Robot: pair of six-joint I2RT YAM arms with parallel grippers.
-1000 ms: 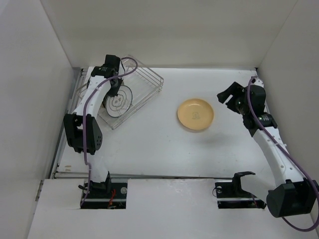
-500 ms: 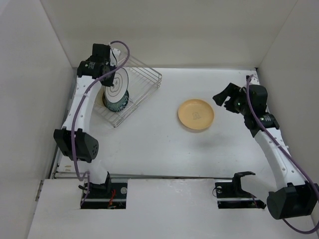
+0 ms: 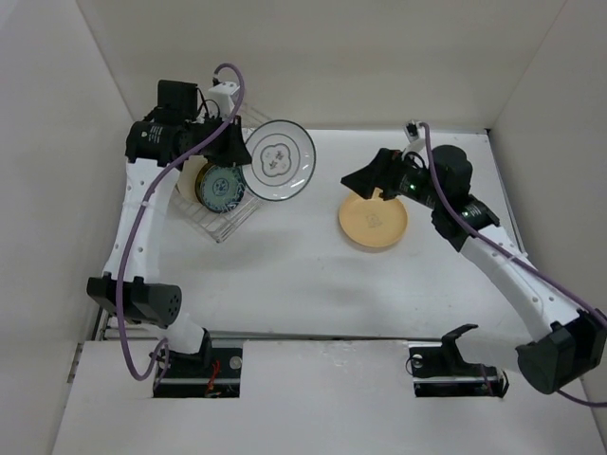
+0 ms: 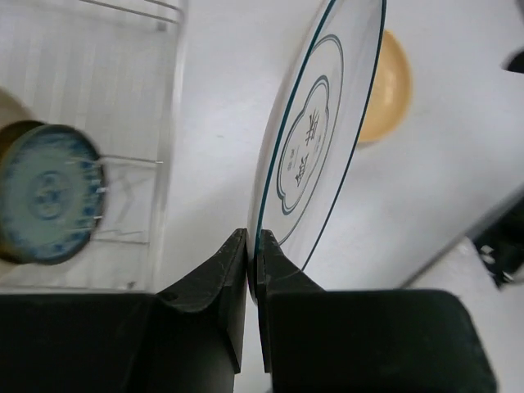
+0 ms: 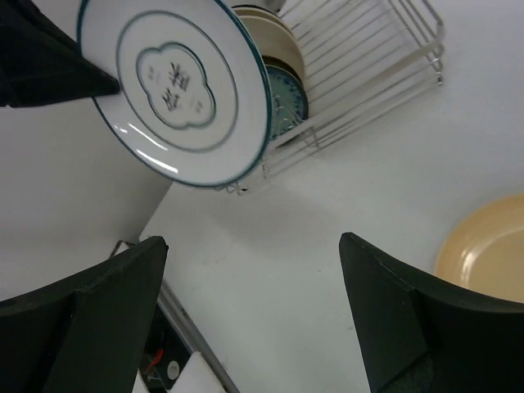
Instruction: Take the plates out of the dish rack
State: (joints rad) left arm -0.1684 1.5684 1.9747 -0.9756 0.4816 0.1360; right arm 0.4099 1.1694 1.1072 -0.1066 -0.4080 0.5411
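— Up and out since half a second ago: the white plate with the teal rim (image 3: 280, 161) has left the dish rack (image 5: 409, 61) and now hangs on edge past the rack's right side, over bare table (image 3: 303, 284). My right arm has swung left towards it.
— How are you holding it?
— My left fingers (image 4: 239, 260) are pinched tight on its rim, one on each face, at the bottom edge in the wrist view. The rest of the rim is free all round.
— And the other side?
— My right fingers (image 3: 363, 178) are spread wide with nothing in them, above the far-left edge of the yellow-orange plate (image 3: 373, 220), which lies flat on the table. They are near the white plate, not touching it.
— What is left in the rack?
— A smaller blue-patterned plate (image 3: 221, 185) stands on edge, with a cream plate (image 5: 274, 37) just behind it.
— Room to move?
— Open table lies between the rack and the yellow-orange plate, and across the whole near side. The rack sits close to the left wall, at the table's far left corner.
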